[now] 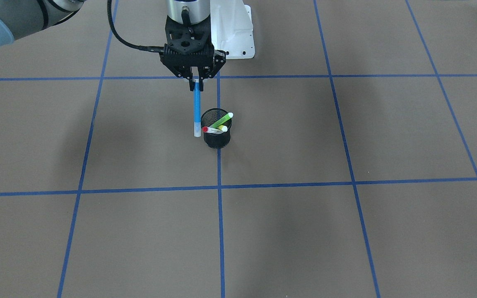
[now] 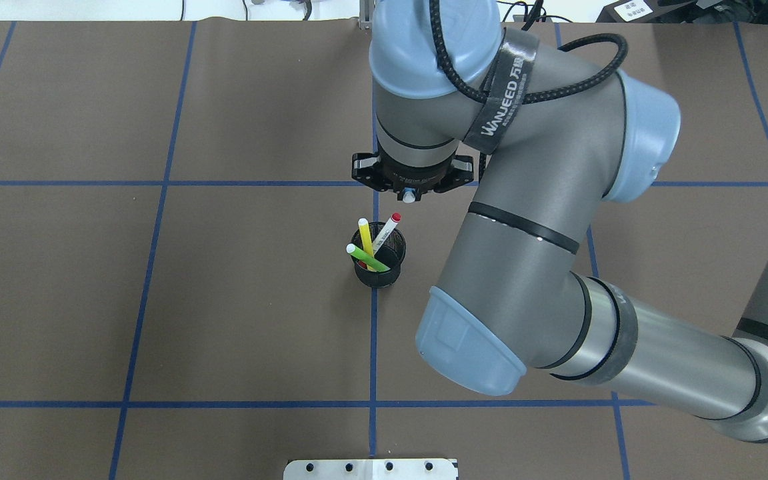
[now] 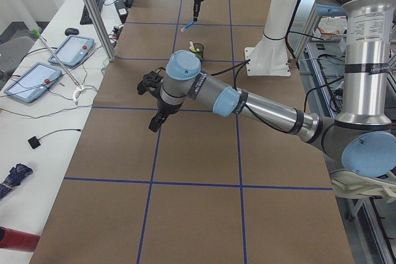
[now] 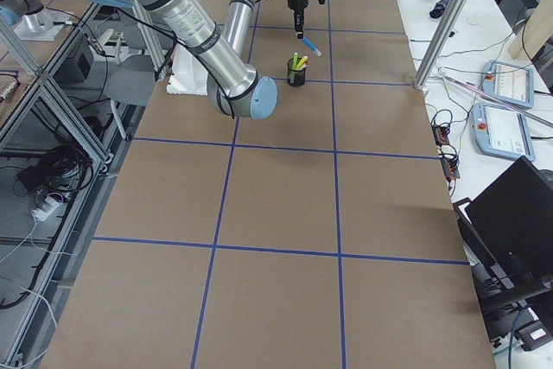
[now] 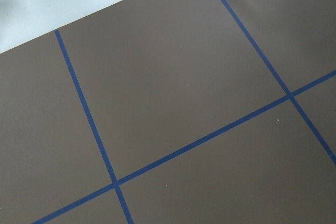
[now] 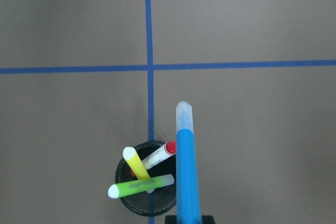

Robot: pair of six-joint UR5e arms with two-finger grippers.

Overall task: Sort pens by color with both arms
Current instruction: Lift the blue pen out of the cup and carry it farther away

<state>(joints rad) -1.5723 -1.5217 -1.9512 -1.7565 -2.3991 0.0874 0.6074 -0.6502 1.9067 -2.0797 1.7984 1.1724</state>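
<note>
- Front-facing view: right gripper (image 1: 196,84) clamped the blue pen (image 1: 197,109) by its top, hanging at the cup (image 1: 218,138)'s nine o'clock, held clear, seemingly for sorting.
- Cup held the other pens (image 1: 221,121).
- Left gripper (image 3: 153,127): cannot tell finger state.

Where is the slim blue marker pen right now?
In the front-facing view the slim blue marker pen hangs from the right gripper, just left of the black mesh cup.

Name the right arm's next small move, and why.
Probably carry the blue pen sideways, away from the cup, toward bare table. The right gripper is shut on its top end, it hangs outside the cup, and the red-capped pen, green pen and yellow pen are inside.
</note>
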